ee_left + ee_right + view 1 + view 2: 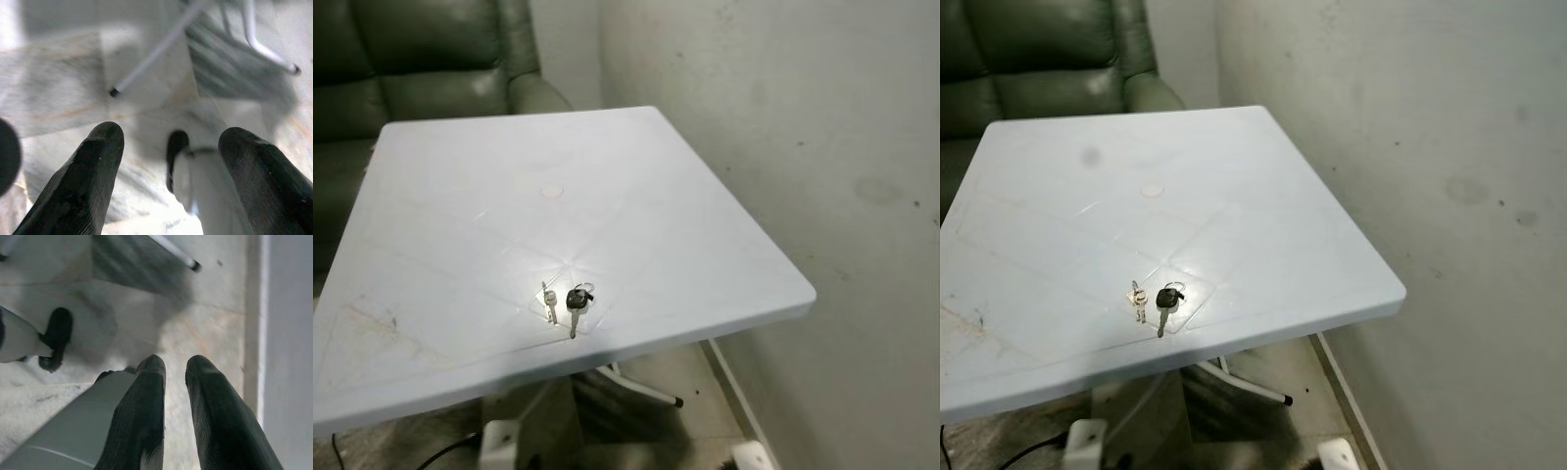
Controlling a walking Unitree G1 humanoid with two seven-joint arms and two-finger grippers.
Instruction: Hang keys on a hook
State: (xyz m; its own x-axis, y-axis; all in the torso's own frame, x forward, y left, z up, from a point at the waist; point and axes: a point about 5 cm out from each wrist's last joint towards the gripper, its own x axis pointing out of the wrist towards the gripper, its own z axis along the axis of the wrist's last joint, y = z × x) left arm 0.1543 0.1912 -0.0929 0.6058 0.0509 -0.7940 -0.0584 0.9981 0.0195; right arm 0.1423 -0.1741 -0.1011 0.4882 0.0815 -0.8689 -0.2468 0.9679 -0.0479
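Observation:
A small bunch of keys (570, 304) lies flat on the white plastic table (705, 245), near its front edge. The bunch has a black-headed key (1167, 300) and small silver keys (1137, 298) on a ring. Both arms hang low beside the table base. In the left wrist view my left gripper (171, 134) points down at the marbled floor, open, with nothing between its fingers. My right gripper (176, 363) also points at the floor close to the wall, its fingers nearly together and holding nothing.
A bare, stained wall (822, 147) runs along the table's right side. A dark green leather sofa (421, 59) stands behind the table at the back left. White metal table legs (641, 390) spread over the floor underneath.

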